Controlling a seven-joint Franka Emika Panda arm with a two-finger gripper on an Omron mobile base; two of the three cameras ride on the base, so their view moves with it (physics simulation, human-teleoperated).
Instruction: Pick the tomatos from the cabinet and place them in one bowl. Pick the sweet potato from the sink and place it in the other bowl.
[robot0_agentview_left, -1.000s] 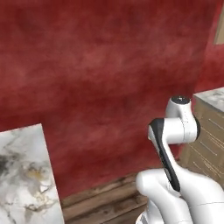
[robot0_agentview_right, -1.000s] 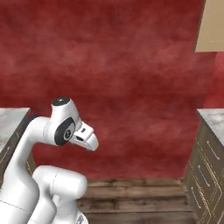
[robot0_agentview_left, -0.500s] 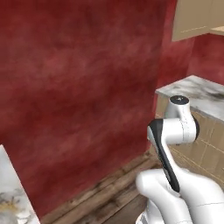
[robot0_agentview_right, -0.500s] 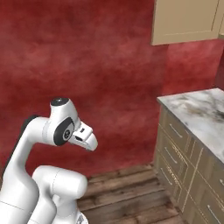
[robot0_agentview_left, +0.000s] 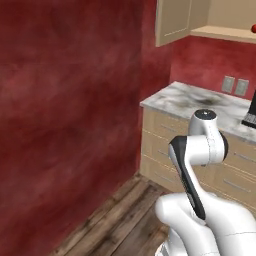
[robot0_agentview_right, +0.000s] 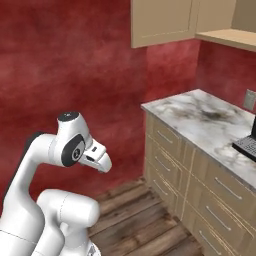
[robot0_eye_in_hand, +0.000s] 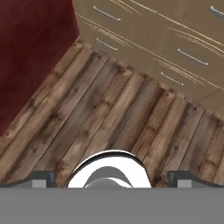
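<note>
**Claw wide open over floor, nothing held; cabinet up at top right**

Arm folded up close to base. Claw (robot0_eye_in_hand: 112, 178) points down at the wood plank floor (robot0_eye_in_hand: 105, 118); fingertips (robot0_eye_in_hand: 41, 178) sit far apart at the bottom of the hand view, jaws fully spread, nothing btwn them. In right base view the hand (robot0_agentview_right: 97, 156) hangs beside the arm's upper joint, well clear of the worktop.

Cabinet (robot0_agentview_left: 172, 21): light tan wall unit, high on the red wall (robot0_agentview_left: 65, 115), door swung open on the near part. Next to it an open shelf (robot0_agentview_left: 225, 33), w/ a small red bit (robot0_agentview_left: 253, 27) at the far right frame edge, prob. a tomato, too cropped to be sure.

Below: marble worktop (robot0_agentview_right: 200, 117) over tan drawers (robot0_agentview_right: 172, 165) w/ short silver handles. Dark upright object (robot0_agentview_right: 246, 145) sits on worktop at right edge, cut off. Two grey wall outlets (robot0_agentview_left: 235, 85) above worktop.
</note>
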